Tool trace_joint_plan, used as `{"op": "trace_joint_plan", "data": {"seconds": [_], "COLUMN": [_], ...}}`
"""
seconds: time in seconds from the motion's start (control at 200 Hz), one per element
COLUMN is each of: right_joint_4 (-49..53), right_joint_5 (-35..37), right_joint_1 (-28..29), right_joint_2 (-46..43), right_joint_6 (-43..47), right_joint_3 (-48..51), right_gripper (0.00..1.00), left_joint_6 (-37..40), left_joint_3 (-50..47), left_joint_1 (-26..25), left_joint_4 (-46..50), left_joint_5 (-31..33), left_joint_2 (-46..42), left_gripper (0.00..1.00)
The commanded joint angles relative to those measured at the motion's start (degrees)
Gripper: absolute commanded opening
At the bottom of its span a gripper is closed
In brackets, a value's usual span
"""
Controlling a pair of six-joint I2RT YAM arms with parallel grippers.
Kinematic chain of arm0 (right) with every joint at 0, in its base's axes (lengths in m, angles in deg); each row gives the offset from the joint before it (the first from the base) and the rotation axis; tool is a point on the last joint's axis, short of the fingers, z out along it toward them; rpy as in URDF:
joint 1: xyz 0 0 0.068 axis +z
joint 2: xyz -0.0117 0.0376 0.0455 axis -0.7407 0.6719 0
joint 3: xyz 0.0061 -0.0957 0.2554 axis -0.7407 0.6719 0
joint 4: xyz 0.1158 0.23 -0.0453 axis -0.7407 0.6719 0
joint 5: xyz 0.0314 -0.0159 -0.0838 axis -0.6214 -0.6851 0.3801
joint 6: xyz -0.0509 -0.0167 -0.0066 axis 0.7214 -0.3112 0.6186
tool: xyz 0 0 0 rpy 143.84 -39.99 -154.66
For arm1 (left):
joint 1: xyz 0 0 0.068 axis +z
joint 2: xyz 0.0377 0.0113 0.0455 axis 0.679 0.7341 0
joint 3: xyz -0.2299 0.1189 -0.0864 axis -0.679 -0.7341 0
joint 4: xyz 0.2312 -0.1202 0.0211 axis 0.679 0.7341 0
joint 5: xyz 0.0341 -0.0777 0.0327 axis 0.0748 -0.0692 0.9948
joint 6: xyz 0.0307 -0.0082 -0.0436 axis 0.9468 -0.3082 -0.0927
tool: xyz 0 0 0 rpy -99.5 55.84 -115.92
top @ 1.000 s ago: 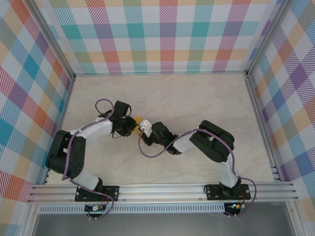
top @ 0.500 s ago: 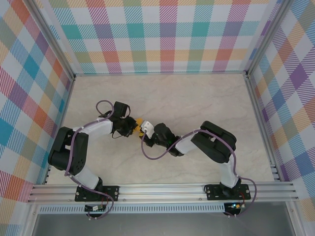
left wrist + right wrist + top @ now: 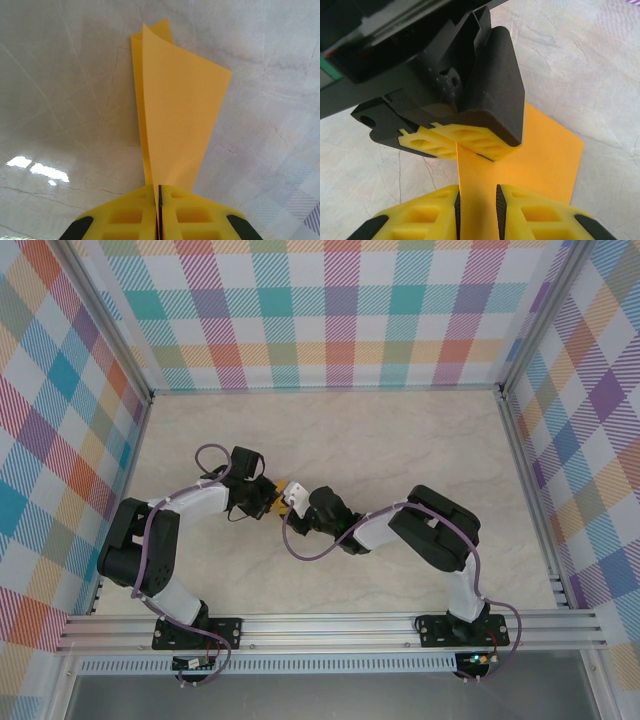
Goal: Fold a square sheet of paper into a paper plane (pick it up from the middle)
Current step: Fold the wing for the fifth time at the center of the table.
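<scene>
Moved: left gripper (image 3: 158, 192) clamped down; right gripper (image 3: 477, 200) eased apart.
Left: pinched tight on folded orange paper (image 3: 175, 115).
Right: fingers narrowly parted, paper in the gap, contact unclear.
Paper: mid marble table (image 3: 60, 75), between both grippers.

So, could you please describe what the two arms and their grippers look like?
The left arm and right arm match: white links, black joint housings, a purple cable along each. The left gripper and right gripper have yellow ribbed fingers with black backing.
</scene>
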Motion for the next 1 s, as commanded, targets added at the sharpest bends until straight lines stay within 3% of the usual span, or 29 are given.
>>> {"op": "trace_joint_plan", "data": {"seconds": [0.0,0.24,0.69,0.795,0.995], "right_joint_4": [1.0,1.7,-2.6,-4.0,-4.4], "right_joint_5": [-0.1,-0.3,-10.7,-13.5,-17.4], "right_joint_1": [0.3,0.3,-4.9,-6.7,-8.4], "right_joint_2": [0.9,1.2,1.2,1.5,2.6], "right_joint_6": [-0.2,-3.1,-21.4,-27.0,-34.1], "right_joint_3": [-1.6,-1.3,1.3,1.8,1.3], "right_gripper": [0.23,0.15,0.07,0.07,0.06], "left_joint_6": [0.8,1.1,6.9,7.8,9.0], "left_joint_3": [0.0,0.3,1.4,-0.5,-5.9], "left_joint_1": [0.5,0.5,4.2,4.3,4.3], "left_joint_4": [1.7,2.0,10.1,8.8,-0.8], "left_joint_5": [0.3,0.7,8.4,8.9,4.6], "left_joint_2": [-2.1,-2.6,-10.0,-11.7,-13.1], "left_gripper": [0.10,0.12,0.51,0.56,0.56]}}
